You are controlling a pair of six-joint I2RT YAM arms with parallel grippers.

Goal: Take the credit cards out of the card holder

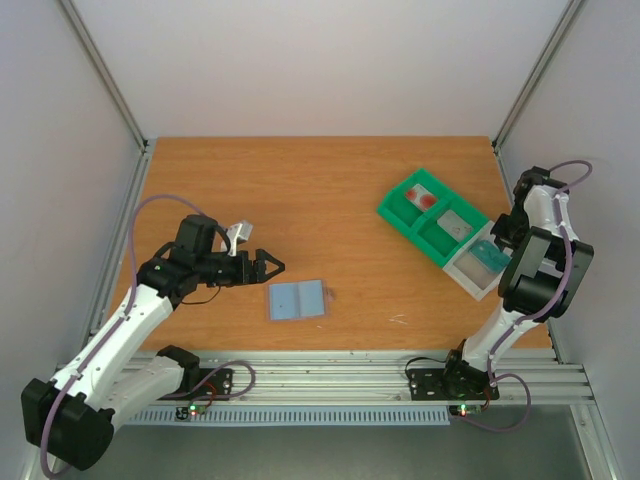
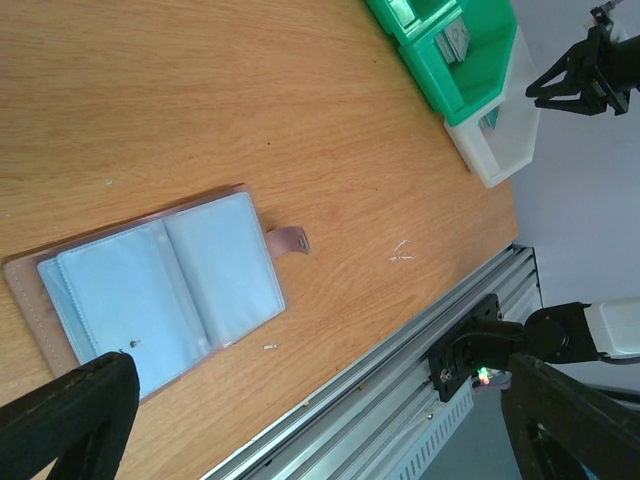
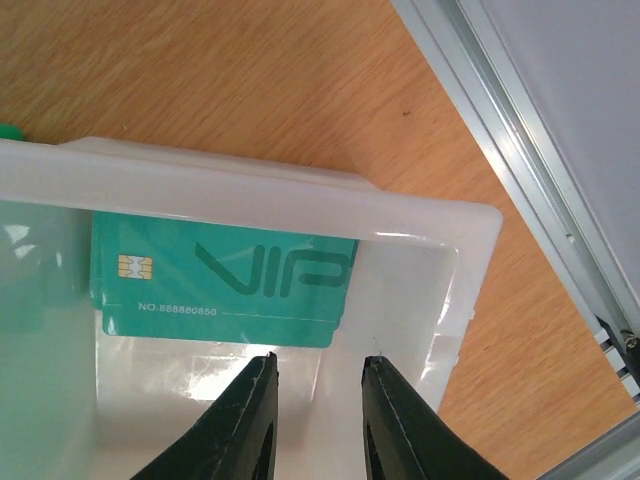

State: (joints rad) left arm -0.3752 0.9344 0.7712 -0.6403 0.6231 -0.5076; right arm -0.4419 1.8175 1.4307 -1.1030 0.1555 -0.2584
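**Over the white bin (image 3: 420, 215), the last card looks delivered**

At that bin the right tool (image 3: 320, 365) hangs narrowly parted, nothing between its jaws. The teal VIP card (image 3: 220, 280) leans against the wall inside. A red card (image 1: 424, 198) and a grey card (image 1: 456, 225) sit in the green tray (image 1: 405, 230). The card holder (image 1: 297, 299) lies open mid-worktop, its sleeves apparently empty, with the left tool (image 1: 270, 266) spread wide beside it. Likely the closing step: lift the right tool straight clear of the bin.
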